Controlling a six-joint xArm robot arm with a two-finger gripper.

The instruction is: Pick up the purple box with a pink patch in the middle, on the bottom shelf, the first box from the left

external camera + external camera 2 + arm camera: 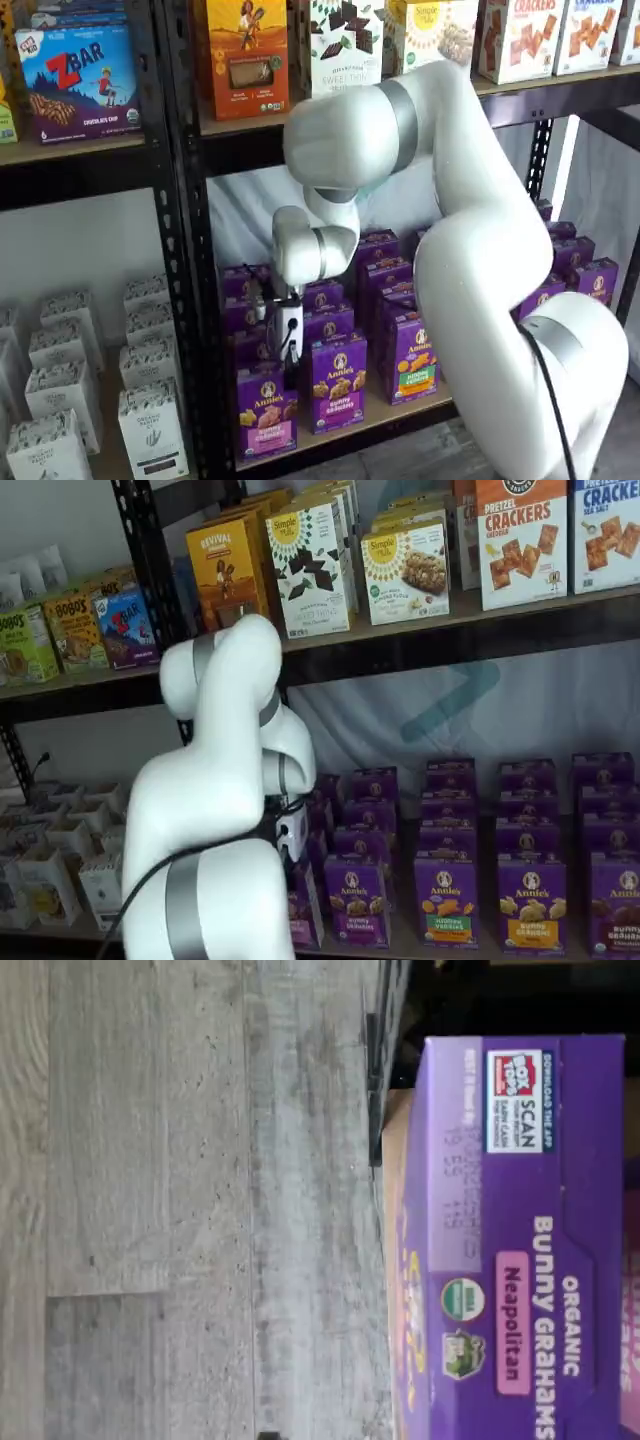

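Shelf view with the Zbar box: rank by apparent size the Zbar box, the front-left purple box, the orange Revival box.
1. Zbar box, though it sits nearest the camera.
2. Orange Revival box, top cropped.
3. Purple box.

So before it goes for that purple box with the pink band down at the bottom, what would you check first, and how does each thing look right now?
1. Target standing upright at the front of its row: ok. The purple box faces forward on the bottom shelf.
2. Gripper over the right row: ok. The gripper hangs just above that box's top.
3. Right flavour under the wrist camera: ok. The box top reads Neapolitan on a pink label.
4. Fingers open enough: cannot tell; the fingers do not show clearly.
5. Room beside the neighbouring box: cannot tell; they stand close together.
6. Box not yet held: ok; it sits on the shelf.
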